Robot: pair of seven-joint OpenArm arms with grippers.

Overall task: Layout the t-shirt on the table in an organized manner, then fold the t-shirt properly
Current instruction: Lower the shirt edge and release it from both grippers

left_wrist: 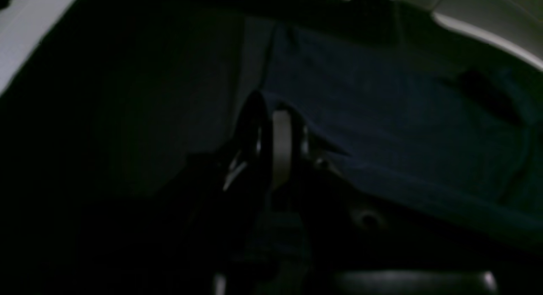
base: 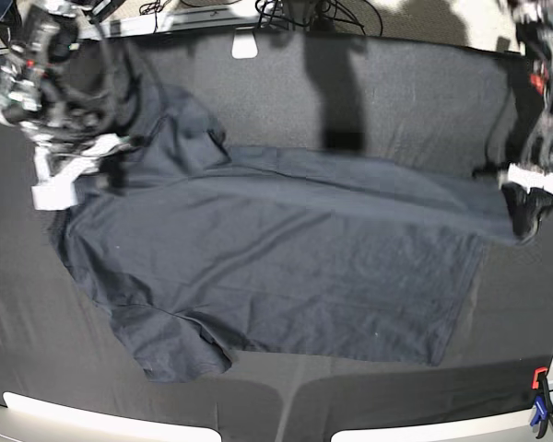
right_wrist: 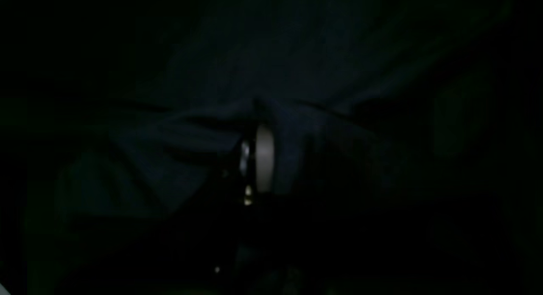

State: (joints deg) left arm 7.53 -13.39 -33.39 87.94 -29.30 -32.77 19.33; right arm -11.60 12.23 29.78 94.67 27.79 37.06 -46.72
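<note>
T-shirt (base: 286, 267) edges between both closed tools (base: 521, 216), (base: 111, 147).

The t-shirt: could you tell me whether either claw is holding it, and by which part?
Both hold the t-shirt. The left claw pinches its edge at the hem end; the right claw pinches bunched fabric at the collar-and-sleeve end.

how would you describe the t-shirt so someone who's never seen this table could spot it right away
Start from the wide black-clothed table that fills the base view. Spread across its middle lies the t-shirt, reaching from the right gripper at one end to the left gripper at the other, each shut on its fabric. Its softer navy-grey tone, wrinkles and sleeve set it apart from the flatter black cloth beneath.
</note>
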